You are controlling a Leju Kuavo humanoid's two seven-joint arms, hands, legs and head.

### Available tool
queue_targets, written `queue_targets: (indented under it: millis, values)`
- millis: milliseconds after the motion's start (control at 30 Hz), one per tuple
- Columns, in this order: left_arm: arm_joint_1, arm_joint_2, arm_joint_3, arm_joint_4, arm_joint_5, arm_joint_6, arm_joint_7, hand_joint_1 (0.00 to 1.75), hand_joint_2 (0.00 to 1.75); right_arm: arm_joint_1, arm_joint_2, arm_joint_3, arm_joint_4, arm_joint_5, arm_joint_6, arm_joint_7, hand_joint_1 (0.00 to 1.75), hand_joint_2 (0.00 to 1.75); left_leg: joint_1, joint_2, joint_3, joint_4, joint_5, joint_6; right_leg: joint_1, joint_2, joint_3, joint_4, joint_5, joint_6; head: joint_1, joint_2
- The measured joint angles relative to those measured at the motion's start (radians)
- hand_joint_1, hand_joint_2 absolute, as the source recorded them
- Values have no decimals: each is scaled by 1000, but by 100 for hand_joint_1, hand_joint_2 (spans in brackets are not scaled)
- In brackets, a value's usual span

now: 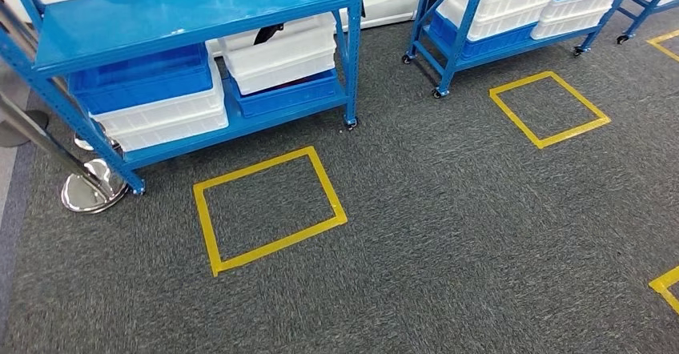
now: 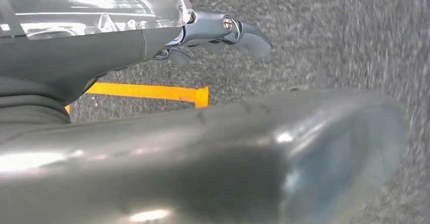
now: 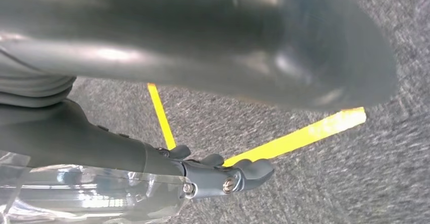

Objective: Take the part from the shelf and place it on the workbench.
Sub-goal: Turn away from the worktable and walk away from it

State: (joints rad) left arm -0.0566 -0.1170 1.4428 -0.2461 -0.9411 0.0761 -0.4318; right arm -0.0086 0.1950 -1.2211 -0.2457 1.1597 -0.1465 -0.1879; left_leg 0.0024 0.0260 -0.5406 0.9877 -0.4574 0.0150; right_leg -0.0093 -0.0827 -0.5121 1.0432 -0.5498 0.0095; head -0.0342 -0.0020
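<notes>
Step in hand: I judge this to be the approach. The robot stands off from the near-left blue shelf [image 1: 192, 6], with nothing picked up yet.
Doing it well: walk up square to the shelf, stopping on the yellow taped square [image 1: 268, 208] on the floor just in front of it; it looks like a standing mark. Raise an arm only once the bins are within reach.
Left hand [image 2: 213, 34]: hanging over the carpet, fingers loosely extended and apart, holding nothing.
Right hand [image 3: 223, 176]: the same, fingers apart over the carpet, nothing in them.
The part: not identifiable. It may sit in one of the bins, possibly the dark item poking from the white bin [image 1: 280, 50] under the top deck, but the view is too poor to be sure.
Workbench: not in sight from here.
Materials and shapes: the shelf is glossy painted metal on small castors. The blue bin [image 1: 140, 78] and the white bins are smooth rectangular plastic, stacked. The carpet [image 1: 448, 234] is coarse grey low pile.
Elsewhere: a second blue shelf [image 1: 512, 18] stands far right, with its own taped square.
</notes>
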Motion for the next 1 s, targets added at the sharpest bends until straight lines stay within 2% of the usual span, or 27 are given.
queue_targets:
  millis: [67,100,133,167,200,233,300,333,367,433,467,500,567,600,633,667,700,733,800,833,867,900,933,967,1000]
  values:
    - [-3,-2,0,0,0,0,-1,0,0,2,0,-2,-1,0,0,1,0,0,3,-20,2,-5,4,7,-4,58,-49,105,-60,4,2,0]
    - [-5,-3,0,0,0,-1,-1,0,0,3,0,-2,-1,0,0,2,0,0,2,-32,0,-4,5,8,-5,71,-85,172,-90,5,2,0]
    - [-5,-3,0,0,0,-1,-1,0,0,5,0,-3,-1,0,0,2,0,0,1,-45,-1,-2,4,8,-5,76,-114,224,-104,6,2,0]
    - [-5,-4,0,0,0,-1,-1,0,0,6,0,-3,-1,0,0,2,0,0,1,-58,-1,-1,3,8,-4,78,-130,245,-98,6,2,0]
    - [-4,-4,0,0,-1,-2,-1,0,0,6,0,-4,-1,0,0,2,0,0,1,-73,0,1,2,7,-4,80,-127,228,-72,5,2,0]
    - [-4,-6,0,0,-1,-2,-1,0,0,7,0,-4,-1,0,0,2,0,0,1,-87,2,4,1,6,-5,87,-106,172,-29,3,3,0]
    - [-4,-8,0,0,-1,-2,-1,0,0,8,0,-5,-2,-1,0,3,0,0,1,-112,2,10,-4,-1,-6,121,-52,41,36,-2,3,0]
    - [-4,-9,0,0,-1,-2,-1,0,0,8,0,-6,-2,-1,0,3,0,0,0,-121,0,12,-5,-6,-6,134,-37,2,50,-5,2,0]
    - [-4,-9,0,0,0,-3,-2,0,0,7,0,-7,-2,-1,1,3,0,0,0,-129,-3,14,-5,-11,-5,141,-31,-12,51,-8,2,0]
    - [-2,-9,0,0,0,-5,-4,0,0,5,0,-9,-3,-2,1,4,0,0,0,-143,-7,13,-4,-23,-5,123,-31,-16,53,-18,1,0]
    - [0,-9,0,0,0,-7,-6,0,0,5,0,-10,-3,-2,1,5,0,0,0,-136,-11,18,-9,-29,-5,113,-29,-20,55,-24,1,0]
    - [0,-9,0,0,0,-8,-7,0,0,6,1,-11,-4,-2,2,5,0,0,0,-117,-20,39,-23,-34,-6,101,-27,-24,56,-31,-1,0]
    - [-3,-9,-1,0,0,-11,-9,0,0,8,1,-11,-6,-2,2,5,0,0,1,-63,-68,139,-78,-43,-6,77,-25,-29,56,-41,-4,0]
    - [-5,-10,-1,0,0,-13,-10,0,0,10,1,-12,-6,-2,2,5,0,0,3,-47,-101,207,-109,-47,-4,64,-25,-28,55,-44,-5,0]
    - [-5,-10,-1,0,-1,-14,-10,0,0,10,1,-12,-6,-2,2,5,0,0,5,-40,-129,263,-129,-50,-2,51,-26,-28,54,-45,-5,0]
    - [-4,-11,-1,0,-1,-15,-10,0,0,10,1,-12,-7,-2,2,5,0,0,6,-36,-144,292,-133,-52,-1,39,-25,-27,52,-46,-5,0]
    - [-3,-11,-1,0,-1,-15,-10,0,0,10,1,-12,-7,-2,2,5,0,0,7,-33,-139,282,-116,-51,1,27,-23,-27,50,-46,-5,0]
    - [-2,-11,-1,0,-1,-15,-10,0,0,9,1,-12,-7,-2,2,5,0,0,6,-27,-114,235,-85,-47,2,16,-20,-27,48,-45,-5,0]
    - [-3,-11,-1,-1,-1,-15,-10,0,0,9,3,-12,-7,-2,3,5,0,0,-2,13,-41,96,-25,-31,6,-5,-12,-26,42,-41,-5,0]
    - [-5,-10,-1,-1,-1,-15,-11,0,0,9,4,-12,-7,-2,3,5,0,0,-7,31,-17,47,-11,-23,7,-14,-9,-26,40,-37,-5,0]
    - [-6,-10,-2,-1,-1,-15,-11,0,0,8,5,-12,-7,-2,3,5,0,0,-13,43,-6,21,-8,-17,8,-24,-7,-26,38,-32,-4,0]
    - [-6,-10,-2,-1,-1,-16,-11,0,0,7,6,-12,-7,-2,4,5,0,0,-16,40,-6,15,-10,-14,8,-33,-5,-27,36,-27,-4,0]
    - [-5,-10,-2,-1,0,-17,-12,0,0,4,6,-12,-7,-2,4,5,0,0,-17,28,-6,11,-7,-10,7,-43,-1,-30,36,-21,-4,0]
    - [-2,-10,-2,-1,2,-22,-14,0,0,2,6,-12,-8,-2,4,5,0,0,-14,18,-2,4,-4,-6,6,-39,3,-28,33,-15,-4,0]
    - [-1,-11,-2,-1,4,-29,-17,0,0,1,6,-12,-9,-2,4,4,0,0,-11,7,2,-5,-2,1,5,-20,0,-16,23,-9,-3,0]
